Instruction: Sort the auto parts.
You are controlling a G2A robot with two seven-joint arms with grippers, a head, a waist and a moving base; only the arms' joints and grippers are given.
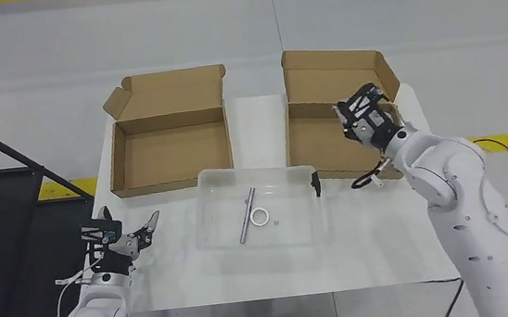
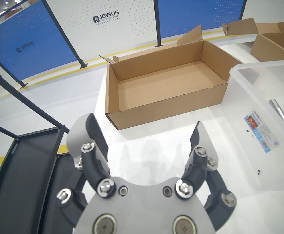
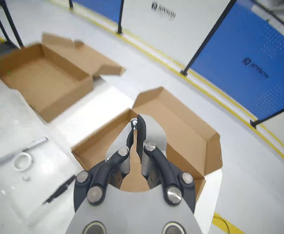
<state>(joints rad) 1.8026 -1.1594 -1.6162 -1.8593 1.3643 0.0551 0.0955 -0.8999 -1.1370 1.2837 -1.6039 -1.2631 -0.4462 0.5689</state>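
Note:
My right gripper (image 1: pixel 362 110) hangs over the right cardboard box (image 1: pixel 325 143), shut on a small silvery bolt (image 3: pixel 134 122) pinched at its fingertips (image 3: pixel 140 128). My left gripper (image 2: pixel 144 124) stands open with nothing in it, low over the table's near left corner (image 1: pixel 129 219). Between the arms sits a clear plastic tray (image 1: pixel 209 177). A metal rod (image 1: pixel 247 215), a white ring (image 1: pixel 259 218) and a tiny metal piece (image 1: pixel 277 220) lie in it. A slim black part (image 1: pixel 314 184) rests at the tray's right end.
The left cardboard box (image 1: pixel 171 153) stands open with its floor bare (image 2: pixel 164 86). Both boxes sit along the table's far side with lids folded back. A printed label (image 2: pixel 260 129) is stuck on the tray. A dark frame (image 2: pixel 33 150) borders the table's left.

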